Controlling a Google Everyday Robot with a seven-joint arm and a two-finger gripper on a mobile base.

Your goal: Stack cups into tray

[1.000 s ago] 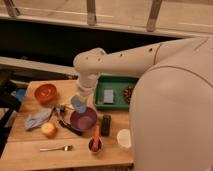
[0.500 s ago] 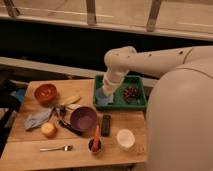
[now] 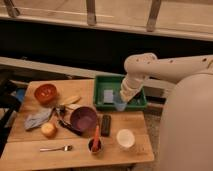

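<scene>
The robot's big white body filled the right side of the room, and its white arm (image 3: 165,67) reached leftward and bent down over the far right end of the wooden tabletop (image 3: 30,156). The green tray (image 3: 100,80) sat at that back right corner. The gripper (image 3: 121,99) hung over the tray's front right part, its jaws clamped together on the light-blue cup (image 3: 120,105). The cup was upright in the air above the tray's near wall. A pale blue square thing (image 3: 108,95) lay in the tray just to the cup's left. Near the middle of the tabletop stood the purple bowl (image 3: 83,118), and the orange-red bowl (image 3: 45,92) was well apart from it at the back left. A crumpled blue cloth (image 3: 37,119) lay at the left, with a round yellow-orange fruit (image 3: 48,130) just in front of it. The white cup (image 3: 125,138) stood upright near the front right edge, outside the tray. A flat black bar (image 3: 105,125) lay between that cup and the purple bowl. A small dark cup (image 3: 95,145) with a red stick in it stood near the front, and a metal fork (image 3: 55,148) lay to its left.
</scene>
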